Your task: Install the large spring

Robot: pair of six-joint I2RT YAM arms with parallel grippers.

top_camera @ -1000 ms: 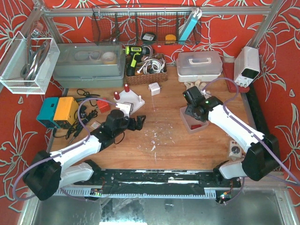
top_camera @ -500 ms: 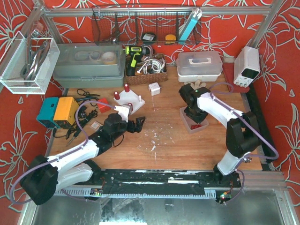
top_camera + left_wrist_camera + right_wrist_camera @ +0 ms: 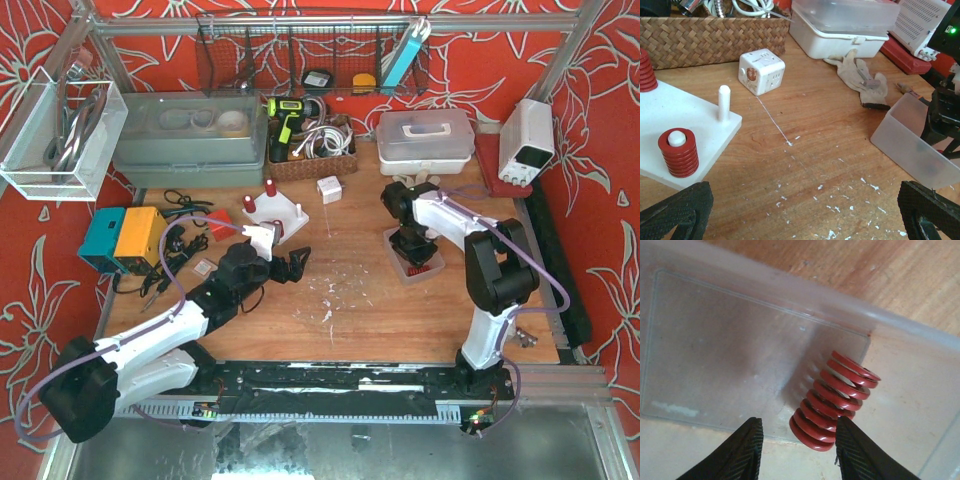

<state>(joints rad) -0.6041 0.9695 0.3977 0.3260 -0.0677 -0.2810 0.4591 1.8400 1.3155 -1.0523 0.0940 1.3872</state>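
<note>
Coiled red spring [image 3: 834, 400] lies in frosted plastic bin [image 3: 715, 330].

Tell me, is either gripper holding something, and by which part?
Nothing is held. The right gripper is open around the near end of the red spring in the clear tray; the left gripper is open and empty.

Overhead view; wrist views low, both seeing bin [image 3: 905, 137].

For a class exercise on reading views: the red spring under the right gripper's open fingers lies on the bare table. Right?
No. The red spring lies in the clear plastic tray, not on the bare table, under the right gripper's open fingers. The right wrist view shows it.
</note>
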